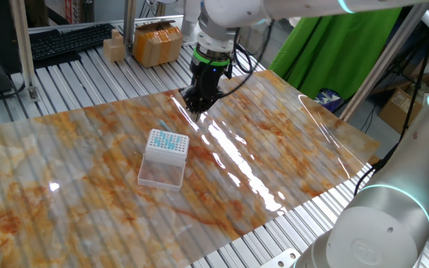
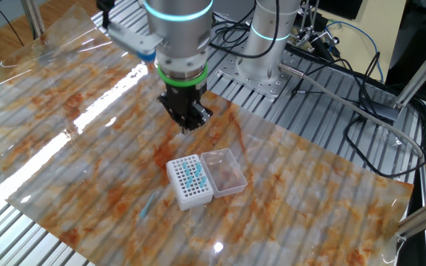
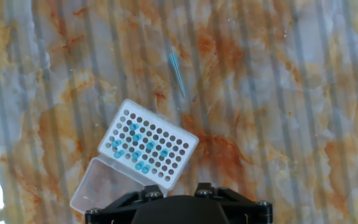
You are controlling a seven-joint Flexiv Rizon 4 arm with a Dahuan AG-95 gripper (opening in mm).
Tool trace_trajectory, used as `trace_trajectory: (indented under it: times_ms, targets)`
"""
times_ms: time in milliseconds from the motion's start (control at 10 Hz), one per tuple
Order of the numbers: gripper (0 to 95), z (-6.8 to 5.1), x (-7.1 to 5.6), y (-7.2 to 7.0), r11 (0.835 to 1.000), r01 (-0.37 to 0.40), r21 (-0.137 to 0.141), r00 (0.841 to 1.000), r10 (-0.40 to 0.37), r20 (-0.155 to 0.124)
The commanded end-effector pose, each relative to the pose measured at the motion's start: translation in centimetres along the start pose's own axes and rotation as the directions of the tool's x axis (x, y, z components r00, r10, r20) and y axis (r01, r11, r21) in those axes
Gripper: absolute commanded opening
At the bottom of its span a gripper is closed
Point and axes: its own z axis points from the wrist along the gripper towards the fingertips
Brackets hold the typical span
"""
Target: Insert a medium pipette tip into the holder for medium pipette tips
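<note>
Hand view: tip lying loose on mat, gripper above and apart from it

Hand view looks straight down. The medium pipette tip (image 3: 177,73) lies flat on the marbled mat (image 3: 278,93), well clear of the gripper housing at the bottom edge and just beyond the far corner of the holder for medium pipette tips (image 3: 148,144). Several holes in the holder grid carry teal tips; its clear flap (image 3: 104,183) is folded open on the side away from the loose tip.

One fixed view shows the gripper (image 1: 199,100) raised above the mat, behind the holder (image 1: 167,144), with the tip (image 1: 161,124) a faint streak between them. Fingers are close together; whether fully shut, cannot tell. Nothing seen between them.

The other fixed view shows the tip (image 2: 146,205) to the left of the holder (image 2: 190,181), and the flap (image 2: 224,171) beside the holder.

Tip touches nothing. Bare mat surrounds it, and the mat edges lie well away.
</note>
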Motion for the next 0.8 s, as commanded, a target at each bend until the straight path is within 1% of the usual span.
trace_trajectory:
  times_ms: [100, 200, 300, 500, 600, 800]
  targets:
    - [0.0, 0.3, 0.1, -0.1, 1.000, -0.006, 0.010, 1.000, 0.006, 0.007]
    - [0.0, 0.6, -0.1, 0.0, 1.000, -0.011, 0.007, 1.000, 0.011, 0.006]
    - [0.0, 0.8, -0.3, 0.0, 1.000, -0.013, 0.012, 1.000, 0.013, 0.003]
    - [0.0, 1.1, -0.6, 0.1, 1.000, -0.015, 0.028, 1.000, 0.015, -0.017]
    - [0.0, 1.2, -1.0, 0.1, 0.999, -0.008, 0.039, 0.999, 0.009, -0.036]
    - [0.0, 1.5, -1.8, 0.2, 0.999, -0.007, 0.040, 0.999, 0.008, -0.039]
